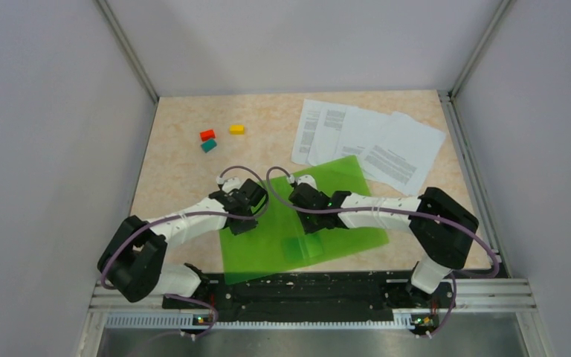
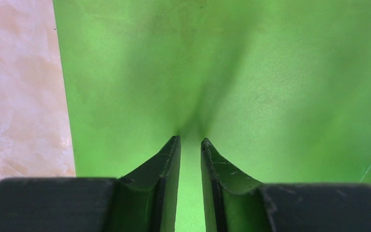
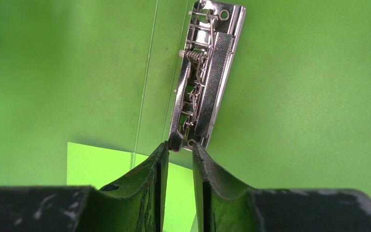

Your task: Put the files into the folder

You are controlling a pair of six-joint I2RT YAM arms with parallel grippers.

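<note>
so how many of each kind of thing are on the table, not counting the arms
paper sheets: 4, fanned and overlapping, so one more could be hidden underneath
green folder: 1
small coloured ones: 3 (red block, yellow block, teal block)
total: 8

The folder [image 1: 342, 186] lies open on the table [image 1: 178, 163] under both pincers. Its clip [image 3: 207, 72] sits just ahead of the right pincer [image 3: 179, 144]. The files [image 1: 372, 141] lie beyond that pincer, and the small blocks [image 1: 208, 135] beyond the left pincer [image 2: 191, 140].
</note>
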